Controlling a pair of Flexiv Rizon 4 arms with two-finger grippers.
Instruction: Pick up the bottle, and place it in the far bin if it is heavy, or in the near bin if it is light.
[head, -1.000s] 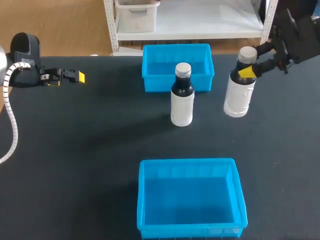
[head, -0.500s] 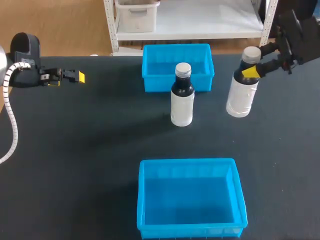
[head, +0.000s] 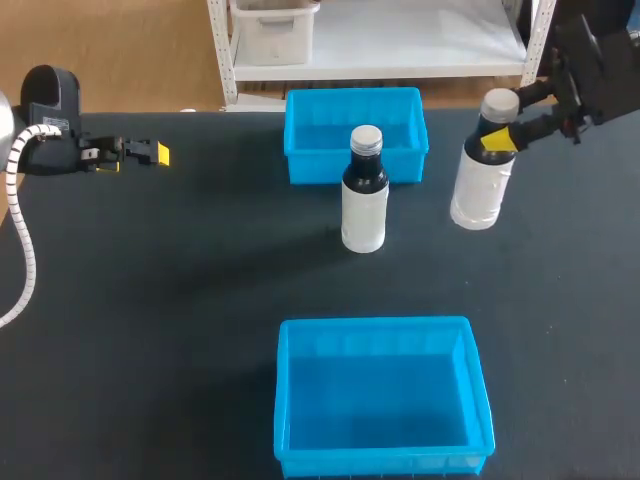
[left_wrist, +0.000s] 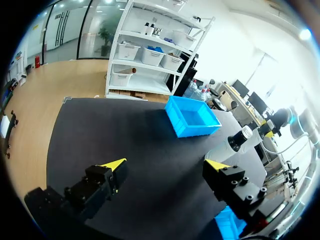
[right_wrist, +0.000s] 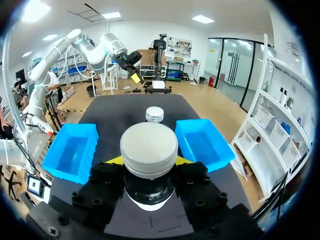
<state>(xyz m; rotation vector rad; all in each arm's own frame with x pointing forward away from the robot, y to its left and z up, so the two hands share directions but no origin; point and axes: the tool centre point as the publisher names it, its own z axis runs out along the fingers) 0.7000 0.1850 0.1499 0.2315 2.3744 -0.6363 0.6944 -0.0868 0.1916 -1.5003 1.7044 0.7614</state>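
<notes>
Right gripper (head: 497, 130): clamped on the neck of the white bottle (head: 480, 185), just under its cap.
White bottle: at 2 o'clock on the surface (head: 180, 300), slightly tilted; I cannot tell if its base is off the surface.
Done: the grasp.
Left to do: judge the weight, then carry it to the far bin (head: 310, 165) at 12 o'clock or the near bin (head: 380, 462) at 6 o'clock.
Left gripper (head: 155, 153): fingers wide apart, holding nothing, at 10 o'clock.
Dark-necked bottle (head: 364, 215): stands at centre.

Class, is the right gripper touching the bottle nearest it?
Touching. The right wrist view shows the right gripper clamping the bottle at its neck from both sides.
</notes>
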